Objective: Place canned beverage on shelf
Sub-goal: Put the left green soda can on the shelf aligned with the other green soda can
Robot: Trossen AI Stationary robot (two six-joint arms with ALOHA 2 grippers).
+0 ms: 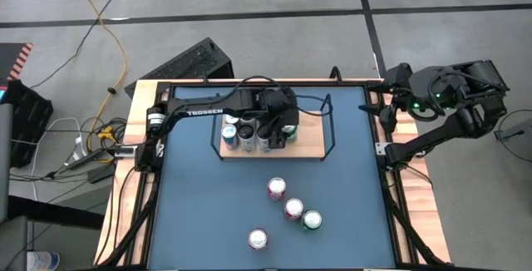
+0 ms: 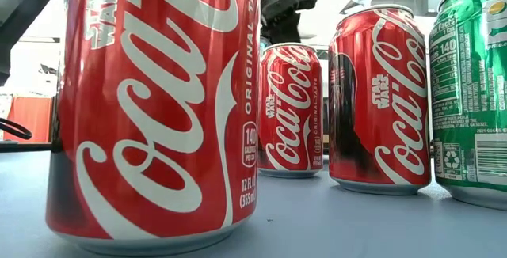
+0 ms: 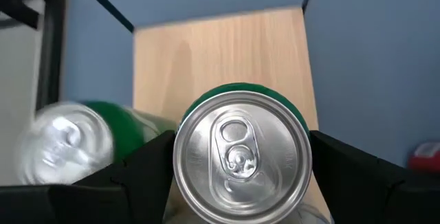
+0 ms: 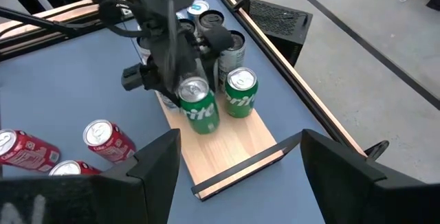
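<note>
Sprite can (image 4: 199, 107) stands on the shelf (image 1: 312, 142), at about twelve o'clock on the blue table (image 1: 208, 213), between the open fingers of the left gripper (image 3: 240, 165). It looks rigid, smooth and slippery, likely weighty if full, so a mid-body hold suits. Four loose cans (image 1: 285, 209) wait near six o'clock. Right gripper (image 4: 234, 162) hangs at two o'clock, fingers apart, empty.

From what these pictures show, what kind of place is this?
Probably a robotics lab or workshop, not a shop: a blue table framed in wood stands on a bare concrete floor, with loose cables lying beside it.
</note>
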